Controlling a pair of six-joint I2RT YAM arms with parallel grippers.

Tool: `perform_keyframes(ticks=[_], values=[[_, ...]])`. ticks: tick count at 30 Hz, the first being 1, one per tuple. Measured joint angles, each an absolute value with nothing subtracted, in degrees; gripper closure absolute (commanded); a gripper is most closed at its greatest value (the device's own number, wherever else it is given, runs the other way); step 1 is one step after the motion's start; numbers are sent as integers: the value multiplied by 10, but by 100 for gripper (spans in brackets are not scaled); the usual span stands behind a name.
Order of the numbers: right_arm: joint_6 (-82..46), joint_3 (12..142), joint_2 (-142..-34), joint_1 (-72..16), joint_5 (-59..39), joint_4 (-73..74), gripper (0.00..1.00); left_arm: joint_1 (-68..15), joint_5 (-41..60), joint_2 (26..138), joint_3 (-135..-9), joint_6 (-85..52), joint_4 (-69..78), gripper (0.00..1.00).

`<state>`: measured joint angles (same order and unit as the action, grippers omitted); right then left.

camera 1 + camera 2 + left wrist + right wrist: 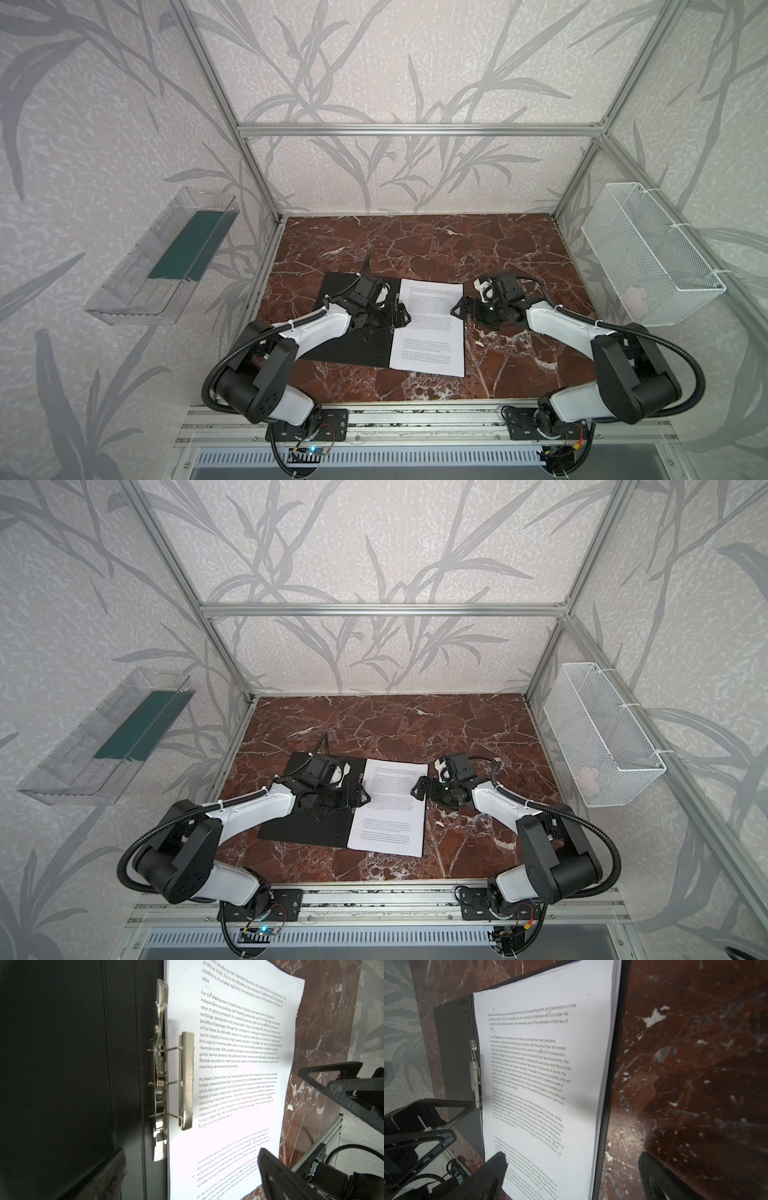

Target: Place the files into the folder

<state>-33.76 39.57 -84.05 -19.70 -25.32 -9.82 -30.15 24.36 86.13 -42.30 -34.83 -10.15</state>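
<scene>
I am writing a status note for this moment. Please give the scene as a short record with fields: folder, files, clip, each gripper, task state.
folder: open flat on the marble table, black inside facing up
files: one white stack on the folder's right half in both top views
clip: metal bar lying on the stack's spine edge
left gripper: open, over the clip, holding nothing
right gripper: open, at the stack's outer edge, holding nothing
task state: sheets in the folder, cover not yet closed
</scene>
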Motion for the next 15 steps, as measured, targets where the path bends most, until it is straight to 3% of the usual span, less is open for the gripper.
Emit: perform_keyframes(ticks=[15], values=[[-350,420,-907,-135,-316,-42,1,-340,267,934,-462,-361,-37,1]])
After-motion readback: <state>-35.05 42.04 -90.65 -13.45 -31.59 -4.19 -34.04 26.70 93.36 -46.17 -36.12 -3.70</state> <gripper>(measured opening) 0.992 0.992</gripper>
